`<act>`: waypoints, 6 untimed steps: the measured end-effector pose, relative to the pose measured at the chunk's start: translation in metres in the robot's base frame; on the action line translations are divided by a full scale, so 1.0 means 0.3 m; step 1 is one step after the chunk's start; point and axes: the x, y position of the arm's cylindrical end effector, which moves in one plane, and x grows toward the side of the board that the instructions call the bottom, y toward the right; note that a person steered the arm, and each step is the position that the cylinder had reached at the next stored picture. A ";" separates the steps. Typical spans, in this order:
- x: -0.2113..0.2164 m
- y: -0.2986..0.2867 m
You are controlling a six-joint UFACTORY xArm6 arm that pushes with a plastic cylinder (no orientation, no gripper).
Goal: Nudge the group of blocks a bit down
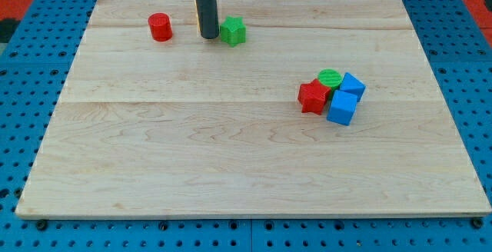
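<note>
- Blocks of the group sat clustered on the desk (231, 160) at the view's right of centre: a red star-like block (312, 97), a green cylinder (330, 77), a blue cube and a blue triangular block, all touching.
- You had no pincer on this rig, so no released or clenched state applied; only a dark rod was there.
- My tip (208, 36) stood near the view's top, between a red cylinder (160, 27) and a green block (233, 31), just beside the green one and well apart from the group.
- You would likely have needed to bring the tip above the cluster first, since pushing it down calls for contact from its upper side.
</note>
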 end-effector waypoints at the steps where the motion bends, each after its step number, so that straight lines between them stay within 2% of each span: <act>1: -0.017 0.096; 2: 0.087 0.334; 3: 0.174 0.451; 4: 0.318 0.428; 5: 0.441 0.591; 6: 0.464 0.451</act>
